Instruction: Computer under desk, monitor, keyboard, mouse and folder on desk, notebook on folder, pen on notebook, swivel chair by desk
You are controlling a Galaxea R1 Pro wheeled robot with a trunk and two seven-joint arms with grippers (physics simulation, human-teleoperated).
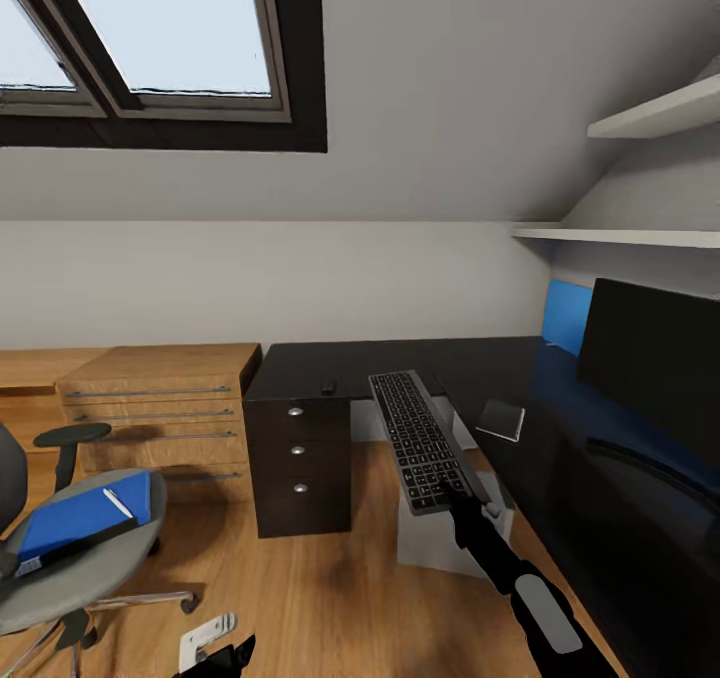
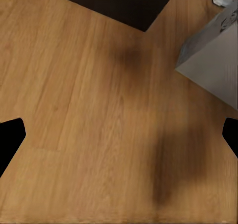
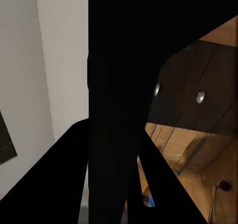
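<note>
My right gripper (image 1: pixel 456 499) is shut on the near end of the slim grey keyboard (image 1: pixel 415 433), which hangs tilted in the air over the grey computer (image 1: pixel 425 543) on the floor by the black desk (image 1: pixel 400 358). The monitor (image 1: pixel 650 363) stands on the desk at the right. On the desk also lie the small black mouse (image 1: pixel 328 387) and the pale notebook (image 1: pixel 500 420). At the lower left, the blue folder (image 1: pixel 85 516) lies on the swivel chair (image 1: pixel 75 568) with a white pen (image 1: pixel 118 503) on it. My left gripper (image 2: pixel 120 137) is open above the wooden floor.
A light wooden drawer cabinet (image 1: pixel 160 408) stands left of the desk's three black drawers (image 1: pixel 298 453). White shelves (image 1: pixel 640 233) hang on the right wall over the monitor. A blue panel (image 1: pixel 566 314) leans behind the monitor. The left wrist view takes in the computer's corner (image 2: pixel 213 60).
</note>
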